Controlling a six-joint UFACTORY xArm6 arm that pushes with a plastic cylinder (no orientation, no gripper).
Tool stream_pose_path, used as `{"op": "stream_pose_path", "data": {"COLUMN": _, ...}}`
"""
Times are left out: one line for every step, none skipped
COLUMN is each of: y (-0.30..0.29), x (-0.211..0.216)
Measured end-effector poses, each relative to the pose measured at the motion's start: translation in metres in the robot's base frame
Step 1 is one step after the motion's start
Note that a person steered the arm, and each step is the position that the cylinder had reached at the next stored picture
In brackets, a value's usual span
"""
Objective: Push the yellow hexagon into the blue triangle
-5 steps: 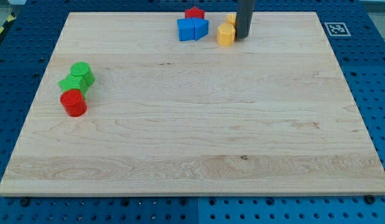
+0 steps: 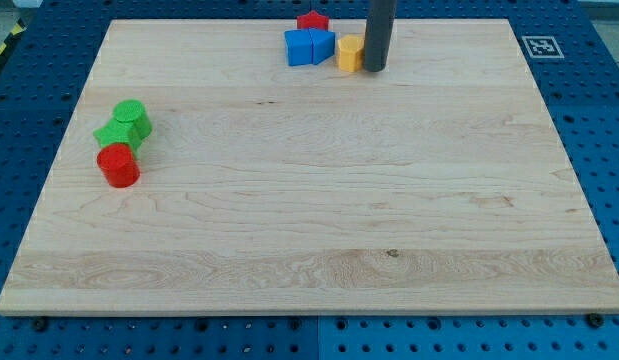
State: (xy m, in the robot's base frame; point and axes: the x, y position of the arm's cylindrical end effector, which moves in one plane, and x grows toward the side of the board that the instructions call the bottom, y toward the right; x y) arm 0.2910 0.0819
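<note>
While my tip [image 2: 375, 68] touches yellow hexagon [image 2: 349, 54] — beside blue triangle [image 2: 322, 45] | no hand

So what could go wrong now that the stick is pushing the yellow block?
My tip sits on the view's right side of the yellow hexagon, which looks about touching the blue triangle. Pushing further could shove the triangle and the blue cube beside it out of place. The red star just above them, near the board's top edge, might get knocked off. The hexagon could also slip sideways off my tip.
</note>
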Motion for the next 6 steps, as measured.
{"op": "stream_pose_path", "data": {"y": -0.004, "x": -0.001}}
{"op": "stream_pose_path", "data": {"y": -0.005, "x": -0.001}}
{"op": "stream_pose_path", "data": {"y": -0.015, "x": -0.001}}
{"op": "stream_pose_path", "data": {"y": -0.026, "x": -0.003}}
{"op": "stream_pose_path", "data": {"y": -0.027, "x": -0.004}}
{"op": "stream_pose_path", "data": {"y": 0.008, "x": -0.004}}
